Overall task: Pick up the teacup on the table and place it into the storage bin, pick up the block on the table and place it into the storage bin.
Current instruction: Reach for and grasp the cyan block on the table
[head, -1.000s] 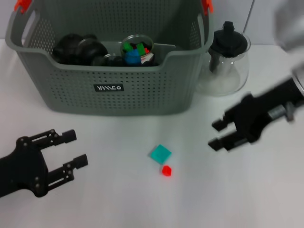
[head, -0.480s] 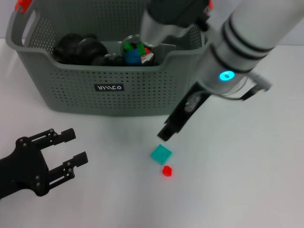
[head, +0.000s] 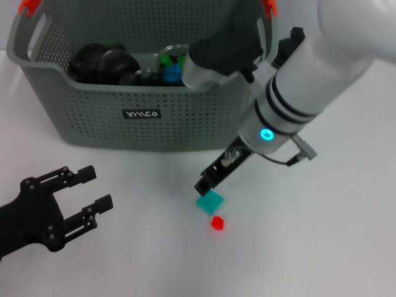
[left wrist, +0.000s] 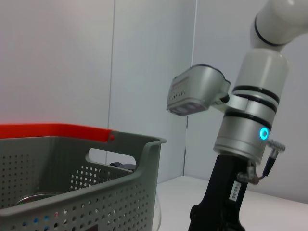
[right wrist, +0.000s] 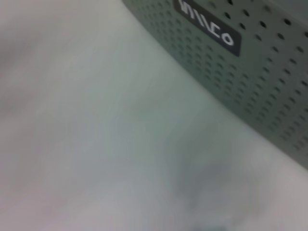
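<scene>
- The storage bin (head: 142, 117) stands at the far side of the white worktop (head: 322, 247), and its black label (head: 141, 114) is on the wall that faces the robot.
- Inside the storage bin lie dark round objects (head: 102, 62) and a metal teacup (head: 173, 59) that holds small coloured pieces.
- A teal block (head: 210, 201) lies on the worktop in front of the storage bin, toward its right end.
- A small red block (head: 217, 223) lies just beside the teal block, on the side away from the storage bin, and does not touch it.
- The right end effector (head: 207, 180) points down between the storage bin and the teal block, with its dark tip right at the block's upper edge; I cannot tell if its fingers are open or closed.
- The left end effector (head: 93, 192) is in front of the storage bin's left end, well apart from both blocks, with its fingers spread and nothing between them.
</scene>
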You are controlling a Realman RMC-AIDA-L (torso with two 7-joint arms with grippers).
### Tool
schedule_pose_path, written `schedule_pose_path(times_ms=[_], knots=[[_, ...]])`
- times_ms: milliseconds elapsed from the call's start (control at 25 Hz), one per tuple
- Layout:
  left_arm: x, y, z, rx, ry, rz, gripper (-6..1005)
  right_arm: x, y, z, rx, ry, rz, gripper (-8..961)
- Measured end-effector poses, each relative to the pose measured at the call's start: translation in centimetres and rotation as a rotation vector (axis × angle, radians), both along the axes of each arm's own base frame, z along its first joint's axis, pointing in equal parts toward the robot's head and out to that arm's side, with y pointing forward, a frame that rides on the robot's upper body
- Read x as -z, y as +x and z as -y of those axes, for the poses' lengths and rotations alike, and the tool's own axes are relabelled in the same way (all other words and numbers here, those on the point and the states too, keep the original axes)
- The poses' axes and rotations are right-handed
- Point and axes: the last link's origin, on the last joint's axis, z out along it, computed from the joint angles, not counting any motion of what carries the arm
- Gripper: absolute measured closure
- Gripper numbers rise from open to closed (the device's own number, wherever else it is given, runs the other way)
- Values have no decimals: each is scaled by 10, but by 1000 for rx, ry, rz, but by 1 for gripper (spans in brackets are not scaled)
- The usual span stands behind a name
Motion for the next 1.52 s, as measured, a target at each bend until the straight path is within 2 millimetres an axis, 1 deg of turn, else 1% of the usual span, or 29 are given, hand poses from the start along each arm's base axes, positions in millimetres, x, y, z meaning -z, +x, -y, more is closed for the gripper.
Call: schedule_pose_path(times_ms=[200, 440, 640, 960, 1520], knots=[[0, 0, 0, -1, 4, -2, 414, 5, 11, 1, -62, 12, -23, 340], [1, 0, 0, -2, 4, 0, 414, 11, 13, 6, -113, -16, 4, 312], [1, 0, 0, -2, 5, 3, 414, 16, 15, 8, -138, -16, 13, 209], [1, -1, 0, -9, 6, 1, 414, 27, 18, 14, -211, -20, 41, 208], [1, -2, 1, -15, 3, 3, 414, 28, 25, 13, -189, 0, 46, 209]])
